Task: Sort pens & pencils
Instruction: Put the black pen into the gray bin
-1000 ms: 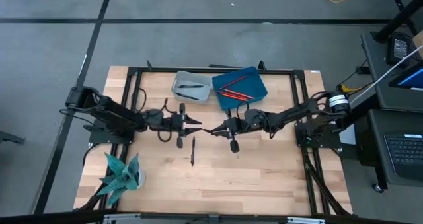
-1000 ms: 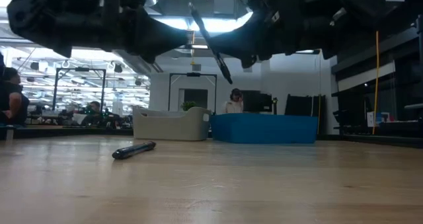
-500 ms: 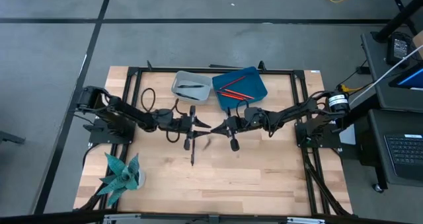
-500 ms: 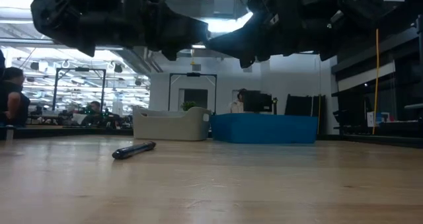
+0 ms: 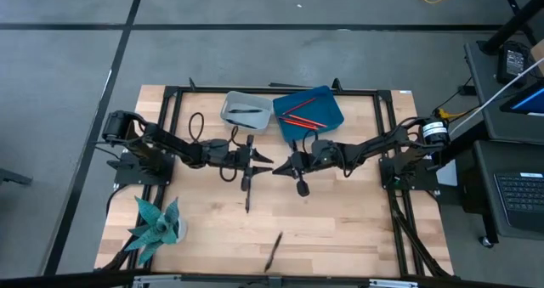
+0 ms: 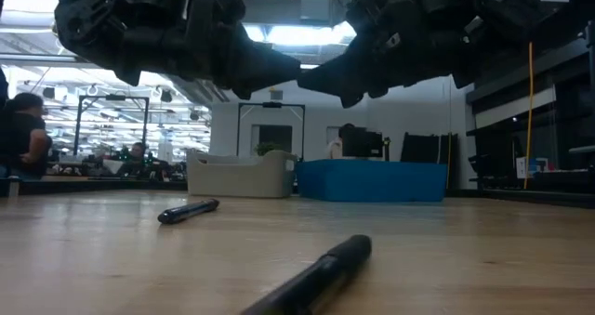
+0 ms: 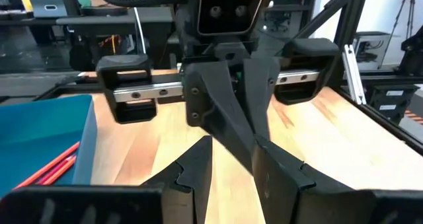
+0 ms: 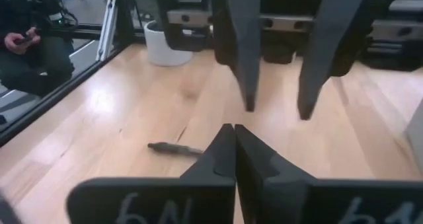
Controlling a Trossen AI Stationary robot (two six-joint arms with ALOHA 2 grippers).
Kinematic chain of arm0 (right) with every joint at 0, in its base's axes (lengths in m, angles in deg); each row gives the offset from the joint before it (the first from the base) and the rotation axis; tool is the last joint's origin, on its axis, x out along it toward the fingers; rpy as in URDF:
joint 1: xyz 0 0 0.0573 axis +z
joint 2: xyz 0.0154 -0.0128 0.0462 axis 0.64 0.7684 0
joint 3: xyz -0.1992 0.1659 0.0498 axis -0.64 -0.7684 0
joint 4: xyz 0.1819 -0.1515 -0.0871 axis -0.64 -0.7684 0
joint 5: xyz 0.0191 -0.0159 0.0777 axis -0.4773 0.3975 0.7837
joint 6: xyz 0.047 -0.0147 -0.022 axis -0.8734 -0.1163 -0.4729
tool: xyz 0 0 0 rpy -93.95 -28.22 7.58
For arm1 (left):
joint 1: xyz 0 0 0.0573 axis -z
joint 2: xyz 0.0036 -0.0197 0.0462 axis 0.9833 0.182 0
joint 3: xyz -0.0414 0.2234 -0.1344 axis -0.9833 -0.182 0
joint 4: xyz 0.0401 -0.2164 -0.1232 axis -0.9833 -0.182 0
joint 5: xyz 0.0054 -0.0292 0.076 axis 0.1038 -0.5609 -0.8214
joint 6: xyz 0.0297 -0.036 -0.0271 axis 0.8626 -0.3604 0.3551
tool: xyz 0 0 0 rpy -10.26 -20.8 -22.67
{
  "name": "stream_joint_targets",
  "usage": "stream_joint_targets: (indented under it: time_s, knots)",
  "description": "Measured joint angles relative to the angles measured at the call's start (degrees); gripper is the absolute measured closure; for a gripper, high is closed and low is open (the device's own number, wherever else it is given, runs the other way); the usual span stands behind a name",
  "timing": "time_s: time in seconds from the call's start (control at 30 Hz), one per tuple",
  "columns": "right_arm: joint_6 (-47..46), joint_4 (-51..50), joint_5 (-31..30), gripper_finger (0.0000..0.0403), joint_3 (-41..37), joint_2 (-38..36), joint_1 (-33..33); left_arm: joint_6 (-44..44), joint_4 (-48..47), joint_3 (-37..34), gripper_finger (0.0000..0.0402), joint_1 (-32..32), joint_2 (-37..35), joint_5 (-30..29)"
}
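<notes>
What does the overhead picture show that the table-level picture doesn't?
Only the overhead view shows the red pencils inside the blue tray, two dark pens in the grey tray, the green plant, and the left gripper open facing the shut right gripper. Only the table-level view shows the room behind, with a seated person. Both show the two trays and two pens loose on the wood: one mid-table, one near the front edge.

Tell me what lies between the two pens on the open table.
Only bare wood: in the high view, nothing lies between the pen under the grippers and the pen near the table's front edge.
</notes>
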Motion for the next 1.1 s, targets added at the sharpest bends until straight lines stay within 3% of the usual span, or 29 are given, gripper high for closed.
stream_joint_targets:
  time_s: [0.17, 0.4, 0.77, 0.93, 1.1]
  knots:
    - [-1.1, -2.3, 5.4, 0.0398, 0.0, 0.0, -0.4, 0.7, -0.2, 0.0, 0.0301, 0.0, 0.0, 0.0]
    - [-8.3, -10.6, 9.6, 0.0356, 0.6, 0.0, 0.1, 3.0, -4.7, 0.0, 0.0301, -0.9, -0.7, 0.0]
    - [-1.9, -40.8, -2.4, 0.0264, 15.2, 0.0, 7.6, 2.6, -27.3, -0.1, 0.0301, -4.6, -13.6, -0.2]
    - [-1.9, -47.3, -2.6, 0.0237, 19.9, 0.0, 10.7, 2.4, -37.0, -0.1, 0.0301, -4.3, -18.9, -0.2]
    - [-2.6, -49.6, -5.0, 0.0229, 23.0, 1.0, 13.9, 2.4, -40.2, -0.1, 0.0301, -3.1, -20.2, -0.1]
